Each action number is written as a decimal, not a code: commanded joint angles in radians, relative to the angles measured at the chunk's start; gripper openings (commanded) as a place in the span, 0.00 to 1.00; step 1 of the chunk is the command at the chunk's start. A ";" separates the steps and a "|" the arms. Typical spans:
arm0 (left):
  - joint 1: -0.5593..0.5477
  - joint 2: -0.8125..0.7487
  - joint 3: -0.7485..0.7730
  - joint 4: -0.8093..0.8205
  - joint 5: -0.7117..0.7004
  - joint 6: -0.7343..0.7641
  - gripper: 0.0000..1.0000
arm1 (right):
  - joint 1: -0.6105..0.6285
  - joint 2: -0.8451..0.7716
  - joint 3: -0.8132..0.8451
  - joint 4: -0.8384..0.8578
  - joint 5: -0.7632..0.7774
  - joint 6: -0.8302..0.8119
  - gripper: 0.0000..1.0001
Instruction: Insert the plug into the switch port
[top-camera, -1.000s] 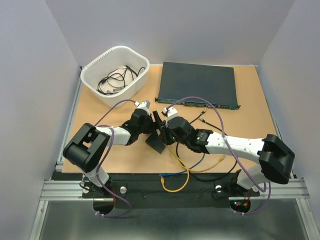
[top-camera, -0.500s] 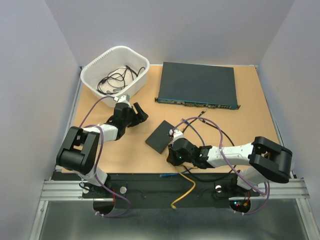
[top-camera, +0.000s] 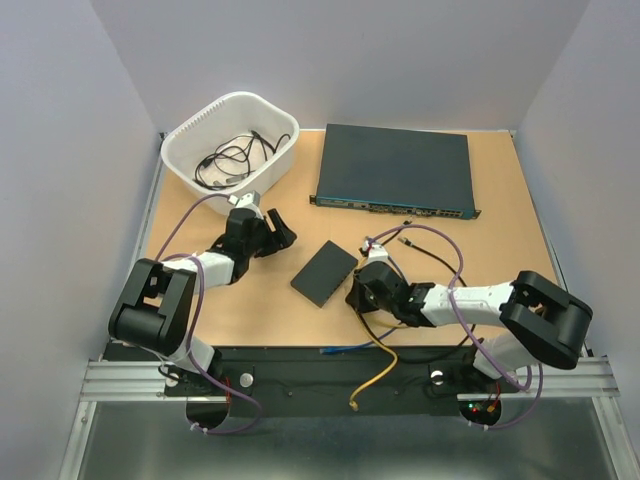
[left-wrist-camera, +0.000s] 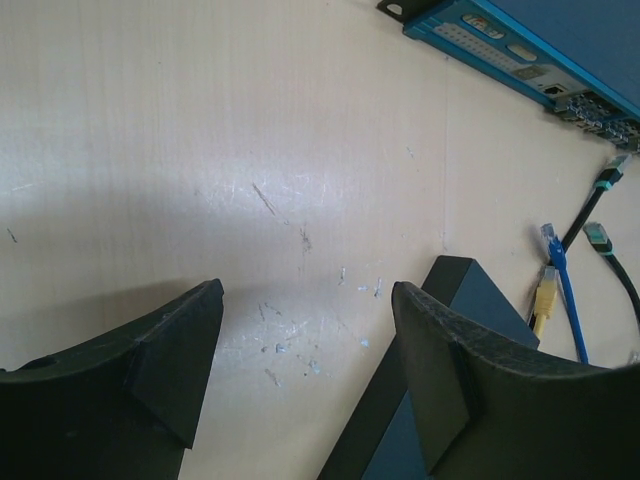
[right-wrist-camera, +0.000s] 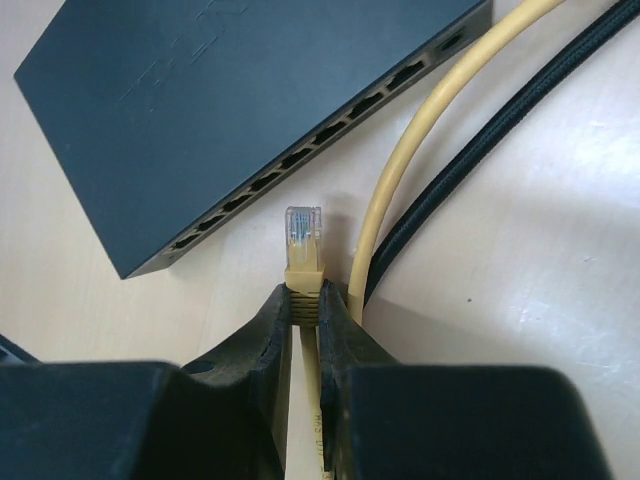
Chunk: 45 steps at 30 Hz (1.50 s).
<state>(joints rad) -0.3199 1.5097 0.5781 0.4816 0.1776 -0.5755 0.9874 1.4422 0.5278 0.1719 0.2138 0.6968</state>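
Observation:
The small flat black box (top-camera: 324, 273) lies flat in the middle of the table. The right wrist view shows its edge with a row of ports (right-wrist-camera: 300, 160). My right gripper (top-camera: 360, 292) is at the box's right edge. In the right wrist view the gripper (right-wrist-camera: 305, 300) is shut on the yellow boot of the clear plug (right-wrist-camera: 302, 228). The plug tip points toward the port edge, a small gap away. My left gripper (top-camera: 278, 230) is open and empty, left of the box. In the left wrist view (left-wrist-camera: 308, 292) the box corner (left-wrist-camera: 455, 280) shows behind its right finger.
The large dark unit (top-camera: 395, 170) stands at the back and also shows in the left wrist view (left-wrist-camera: 540, 45). A white basket (top-camera: 215, 105) holding cables is at the back left. Yellow (top-camera: 375, 370), blue and black (top-camera: 430, 245) cables trail near the right arm.
Both grippers were at the box a second ago. The left one drew back left. The right one dropped toward the front, then moved to the box's right edge.

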 joint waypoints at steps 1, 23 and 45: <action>-0.019 -0.006 -0.015 0.046 0.033 0.034 0.79 | -0.010 0.015 0.038 -0.018 -0.002 -0.032 0.00; -0.065 0.087 0.023 0.022 -0.029 0.074 0.79 | 0.023 0.216 0.204 -0.018 -0.140 -0.057 0.00; 0.013 -0.214 -0.230 0.339 0.029 -0.053 0.99 | 0.128 0.202 0.234 -0.144 -0.068 -0.011 0.00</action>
<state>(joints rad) -0.3393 1.2957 0.3687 0.7078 0.1295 -0.6010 1.0843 1.6363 0.7330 0.1368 0.1040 0.6785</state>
